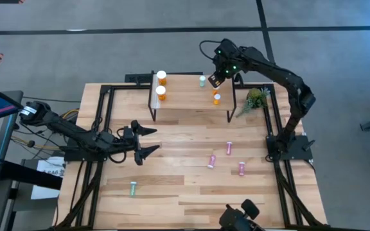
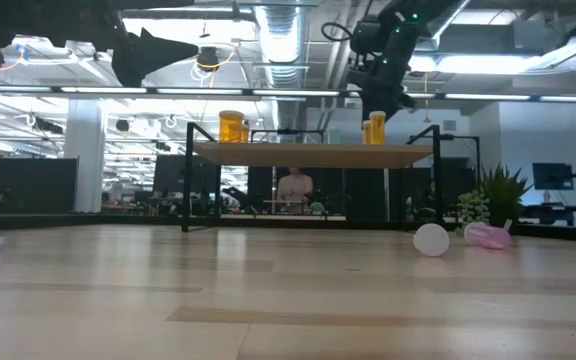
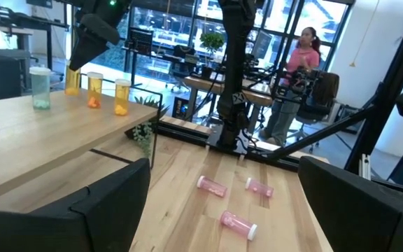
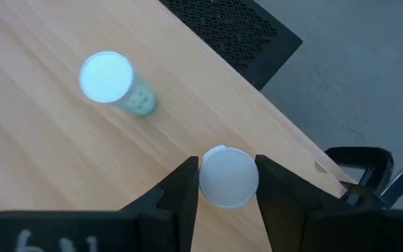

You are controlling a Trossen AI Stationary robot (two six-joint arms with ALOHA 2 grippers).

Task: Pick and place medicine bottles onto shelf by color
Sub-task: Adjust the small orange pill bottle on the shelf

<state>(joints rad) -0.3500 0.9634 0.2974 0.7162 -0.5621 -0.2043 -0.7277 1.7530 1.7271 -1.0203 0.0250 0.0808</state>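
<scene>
I've got the right pincer [image 4: 227,183] over the shelf [image 1: 185,101], fingers around an upright bottle [image 4: 229,177] cap, straight below (grip loosening, I think). Left pincer [image 1: 148,141] wide open above the tabletop [image 1: 191,199], far off.

Light-wood plank shelf [image 1: 191,102] – matt, thin black metal legs, translucent plastic medicine bottles [image 1: 161,92], smooth white caps.
</scene>
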